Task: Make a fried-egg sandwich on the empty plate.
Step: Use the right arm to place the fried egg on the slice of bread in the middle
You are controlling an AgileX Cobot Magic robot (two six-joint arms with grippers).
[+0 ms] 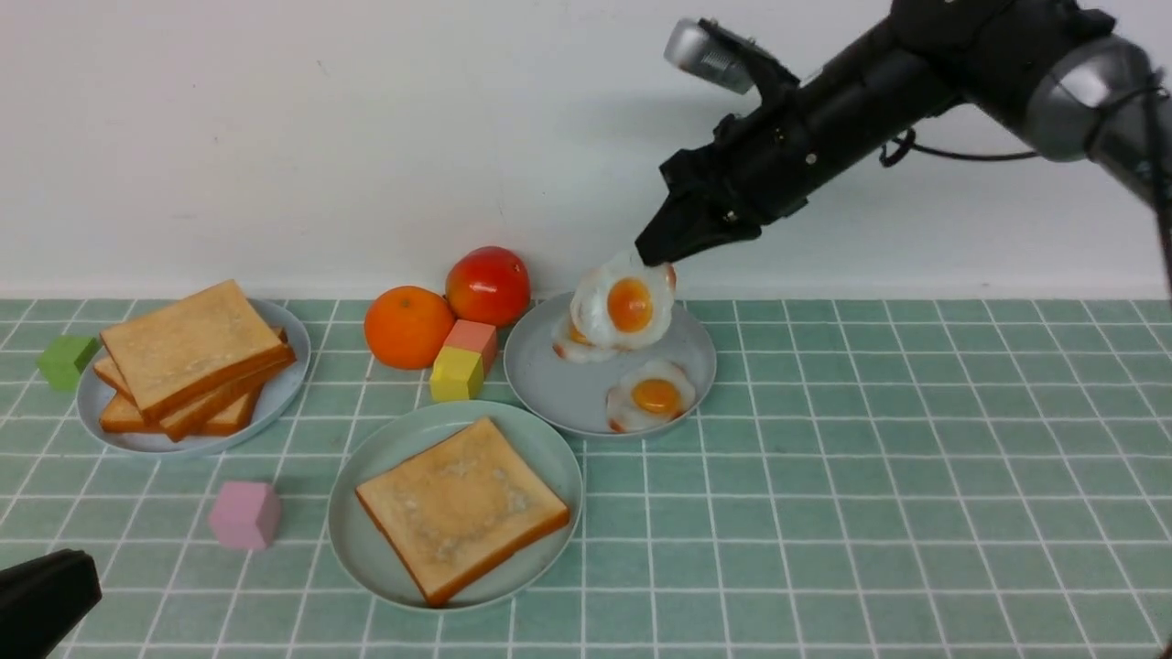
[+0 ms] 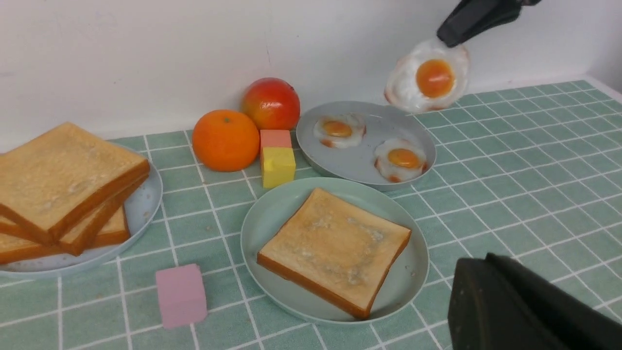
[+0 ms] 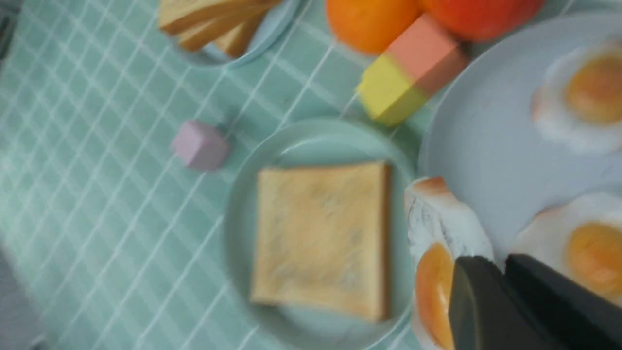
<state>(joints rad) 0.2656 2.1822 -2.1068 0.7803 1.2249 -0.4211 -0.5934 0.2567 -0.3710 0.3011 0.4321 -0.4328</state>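
Observation:
The mint-green plate (image 1: 366, 540) at front centre holds one toast slice (image 1: 462, 506); it also shows in the left wrist view (image 2: 272, 214) and right wrist view (image 3: 311, 136). My right gripper (image 1: 652, 256) is shut on a fried egg (image 1: 623, 307) by its edge, holding it hanging above the grey-blue egg plate (image 1: 558, 384), which holds two more eggs (image 1: 652, 395). The held egg shows in the right wrist view (image 3: 437, 233). My left gripper (image 1: 46, 599) is held up at the front left, jaws together and empty.
A grey-blue plate (image 1: 284, 384) at the left carries a pile of toast slices (image 1: 188, 352). An orange (image 1: 407, 327), a tomato (image 1: 488, 286), pink-and-yellow blocks (image 1: 462, 361), a green cube (image 1: 66, 361) and a pink cube (image 1: 244, 514) sit around the plates. A white wall runs behind.

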